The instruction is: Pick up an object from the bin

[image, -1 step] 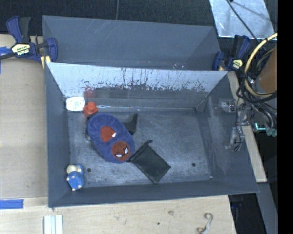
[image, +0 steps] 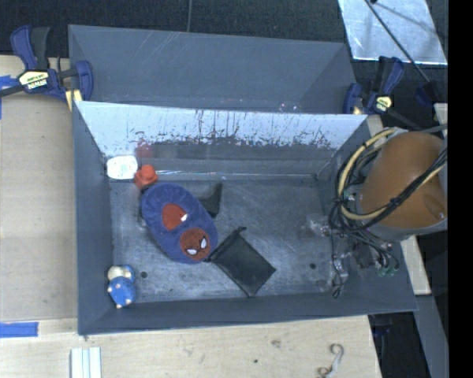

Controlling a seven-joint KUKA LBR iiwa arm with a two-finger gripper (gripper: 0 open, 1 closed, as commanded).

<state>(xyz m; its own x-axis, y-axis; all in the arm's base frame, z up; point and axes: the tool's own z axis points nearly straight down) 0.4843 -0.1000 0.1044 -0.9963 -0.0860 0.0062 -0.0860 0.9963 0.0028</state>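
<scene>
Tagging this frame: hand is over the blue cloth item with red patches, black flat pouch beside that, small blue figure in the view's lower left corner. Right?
No: the camera view shows the hand at the right side of the bin, well apart from the blue cloth item. The black flat pouch is beside that item, and the small blue figure is in the lower left corner.

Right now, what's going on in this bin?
A robot arm reaches in from the right, its gripper low over a bare patch at the bin's right side. The things lie further left: a blue cloth with red faces, a black flat piece beside it, and a small blue figure in the near-left corner.
</scene>
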